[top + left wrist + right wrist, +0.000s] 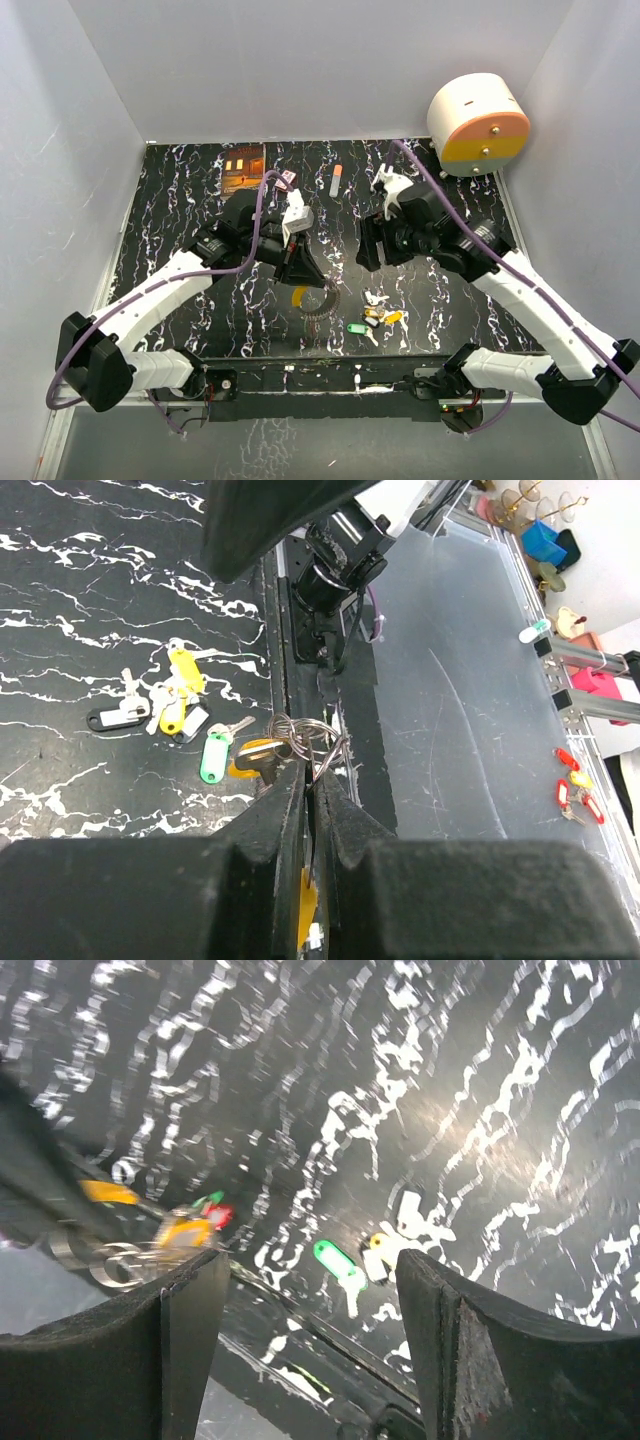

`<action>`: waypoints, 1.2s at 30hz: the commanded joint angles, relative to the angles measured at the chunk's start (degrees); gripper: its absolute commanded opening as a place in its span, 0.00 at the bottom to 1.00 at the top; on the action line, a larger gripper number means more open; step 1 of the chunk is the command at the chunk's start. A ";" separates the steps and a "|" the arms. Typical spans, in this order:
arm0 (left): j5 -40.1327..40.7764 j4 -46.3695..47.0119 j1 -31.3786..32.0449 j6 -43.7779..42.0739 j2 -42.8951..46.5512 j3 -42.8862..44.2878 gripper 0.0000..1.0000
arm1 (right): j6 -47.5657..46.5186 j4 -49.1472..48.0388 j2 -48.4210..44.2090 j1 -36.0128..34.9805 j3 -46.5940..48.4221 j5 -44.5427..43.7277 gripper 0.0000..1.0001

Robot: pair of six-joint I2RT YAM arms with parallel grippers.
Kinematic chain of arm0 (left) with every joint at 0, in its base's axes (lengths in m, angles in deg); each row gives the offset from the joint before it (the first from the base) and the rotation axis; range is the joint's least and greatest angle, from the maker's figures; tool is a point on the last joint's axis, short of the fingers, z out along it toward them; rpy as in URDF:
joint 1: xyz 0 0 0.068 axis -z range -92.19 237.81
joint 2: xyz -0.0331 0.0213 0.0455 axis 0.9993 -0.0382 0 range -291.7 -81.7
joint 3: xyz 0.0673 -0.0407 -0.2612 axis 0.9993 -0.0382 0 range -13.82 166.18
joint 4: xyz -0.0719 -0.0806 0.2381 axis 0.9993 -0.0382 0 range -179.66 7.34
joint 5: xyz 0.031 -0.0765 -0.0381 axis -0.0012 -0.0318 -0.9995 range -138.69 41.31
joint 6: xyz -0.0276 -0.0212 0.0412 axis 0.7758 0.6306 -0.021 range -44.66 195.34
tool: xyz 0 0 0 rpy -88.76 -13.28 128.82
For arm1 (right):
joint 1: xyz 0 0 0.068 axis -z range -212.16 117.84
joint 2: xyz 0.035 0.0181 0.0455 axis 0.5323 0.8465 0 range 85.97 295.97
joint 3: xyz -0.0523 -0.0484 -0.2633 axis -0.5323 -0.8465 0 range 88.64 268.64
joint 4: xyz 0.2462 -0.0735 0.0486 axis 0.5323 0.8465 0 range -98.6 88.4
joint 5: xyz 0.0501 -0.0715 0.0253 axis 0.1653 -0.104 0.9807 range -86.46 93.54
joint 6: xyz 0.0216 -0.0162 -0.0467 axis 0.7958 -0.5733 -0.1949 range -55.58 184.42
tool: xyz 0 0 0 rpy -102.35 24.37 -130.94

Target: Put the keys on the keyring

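Left gripper (313, 780) seemingly pinches the keyring (305, 742); right gripper (312, 1300) gapes above keys (338, 1261).

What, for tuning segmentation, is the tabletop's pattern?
Black tabletop with white marble streaks; best in top external.

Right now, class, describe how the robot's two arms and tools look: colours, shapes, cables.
The left arm and right arm have white links, black joints and purple cables. The left tool and right tool have blocky black fingers.
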 commanded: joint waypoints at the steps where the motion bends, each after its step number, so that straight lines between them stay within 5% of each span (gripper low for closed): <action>1: 0.54 -1.79 0.25 -2.86 3.76 0.26 0.00 | 1.55 -0.34 -2.47 0.34 -5.62 -7.45 0.72; 12: 6.96 2.70 -2.11 4.34 4.73 -2.74 0.00 | 5.15 -4.76 -0.65 0.67 -21.29 -6.86 0.63; 26: 9.14 0.46 -2.56 3.50 3.76 -2.55 0.00 | 6.78 -14.80 11.14 2.08 -26.75 -3.89 0.45; 36: 9.25 0.37 -2.52 3.06 4.20 -3.13 0.00 | 7.24 -18.10 16.84 2.52 -27.48 -3.19 0.43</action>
